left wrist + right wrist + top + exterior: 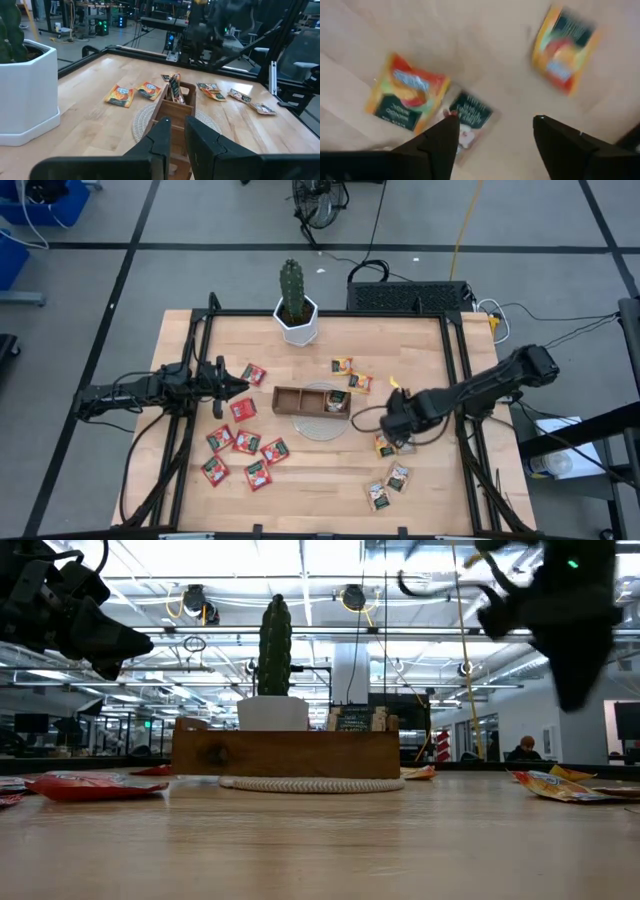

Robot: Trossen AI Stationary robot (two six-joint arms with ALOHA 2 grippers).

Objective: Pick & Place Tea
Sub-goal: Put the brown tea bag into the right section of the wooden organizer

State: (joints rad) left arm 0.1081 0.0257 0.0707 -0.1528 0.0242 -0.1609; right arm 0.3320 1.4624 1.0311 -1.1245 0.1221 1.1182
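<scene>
The tea lies as small flat sachets on the wooden table. Several red ones [245, 442] are at the left, two orange ones [350, 373] lie behind the brown tray [290, 398], and more [388, 485] lie at the right front. A few sachets [175, 87] stand in the tray's right end. My right gripper [495, 137] points down, open, above an orange sachet [405, 95] and a dark-and-white one [467, 120]; it touches neither. My left gripper [178, 137] waits level at the left [238, 386] with a narrow gap and nothing between its fingers.
The tray stands on a round woven mat [318, 427]. A cactus in a white pot [296, 308] stands at the far middle. Another orange sachet [565, 47] lies beside the right gripper. A black frame [455, 370] borders the table. Bare wood lies along the near edge.
</scene>
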